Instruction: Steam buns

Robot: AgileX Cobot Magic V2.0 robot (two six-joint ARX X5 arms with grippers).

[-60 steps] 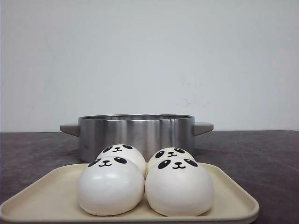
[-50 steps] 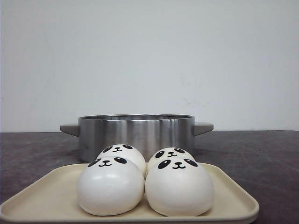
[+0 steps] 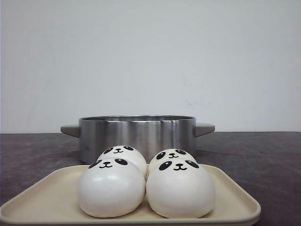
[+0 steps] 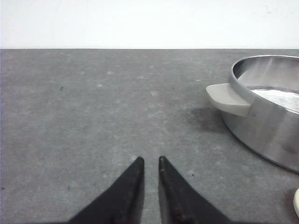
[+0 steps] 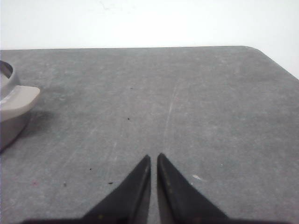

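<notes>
1. Sitting on a cream tray (image 3: pixel 51 197) at the near edge of the bench (image 3: pixel 263 155): four buns (image 3: pixel 111 187), two in front touching each other, two close behind.
2. Steel pot (image 3: pixel 136 134) stands upright just behind the tray, a grey handle on each side.
3. Left claw (image 4: pixel 150 163): tips nearly pressed together, holding nothing, over bare bench beside the pot's handle.
4. Right claw (image 5: pixel 154 159): tips likewise almost together, empty, on the pot's other side.

The left gripper (image 4: pixel 150 161) hangs over bare grey surface (image 4: pixel 93 107), fingers (image 4: pixel 133 186) nearly touching; a steel pot (image 4: pixel 268 116) stands nearby.
</notes>
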